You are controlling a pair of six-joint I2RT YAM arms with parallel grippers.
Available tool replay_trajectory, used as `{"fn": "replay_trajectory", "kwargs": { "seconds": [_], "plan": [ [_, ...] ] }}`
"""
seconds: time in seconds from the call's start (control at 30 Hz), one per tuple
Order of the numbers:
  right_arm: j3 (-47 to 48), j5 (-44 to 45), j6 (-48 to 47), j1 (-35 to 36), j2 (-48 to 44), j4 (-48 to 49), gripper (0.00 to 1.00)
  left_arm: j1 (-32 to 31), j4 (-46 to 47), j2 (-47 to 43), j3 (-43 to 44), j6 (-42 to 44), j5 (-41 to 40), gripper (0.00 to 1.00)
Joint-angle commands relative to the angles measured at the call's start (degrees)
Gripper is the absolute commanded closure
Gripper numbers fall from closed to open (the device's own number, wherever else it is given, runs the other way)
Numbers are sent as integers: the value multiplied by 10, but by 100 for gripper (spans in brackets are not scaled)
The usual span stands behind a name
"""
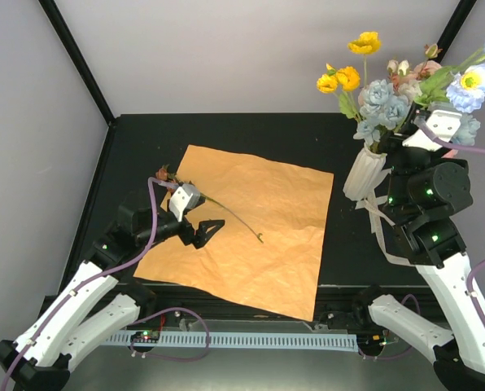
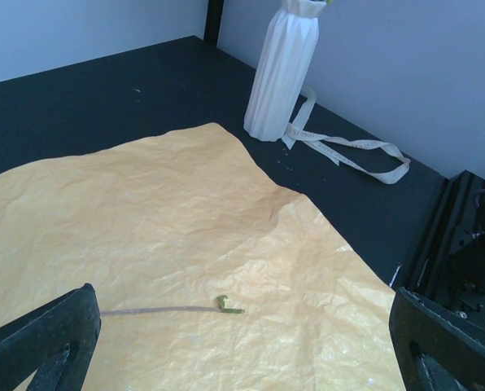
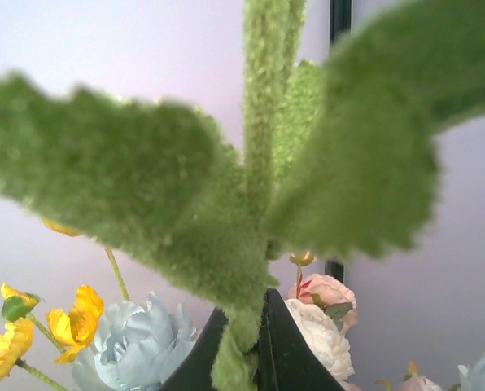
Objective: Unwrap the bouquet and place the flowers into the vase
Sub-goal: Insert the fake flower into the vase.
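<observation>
Top camera looks down from behind over the table (image 1: 145,147). Left wrist, low, faces the far-right corner, sharing the vase (image 2: 283,73). Right wrist hugs the flowers (image 3: 251,163), perhaps tilted upward.

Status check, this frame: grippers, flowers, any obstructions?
Left gripper open over orange paper. Right gripper shut on leafy stem by bunch in vase. Loose stem on paper. Ribbon at vase base.
</observation>
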Motion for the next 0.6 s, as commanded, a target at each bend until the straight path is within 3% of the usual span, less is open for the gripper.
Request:
{"fn": "replay_trajectory", "kwargs": {
  "seconds": [0.0,0.57],
  "plan": [
    [19,-4,9,-4,-6,4,99,-3,-5,-1,2,9,-6,1],
    [12,14,17,-17,14,-24,99,-3,-5,-2,3,9,-7,1]
  ]
}}
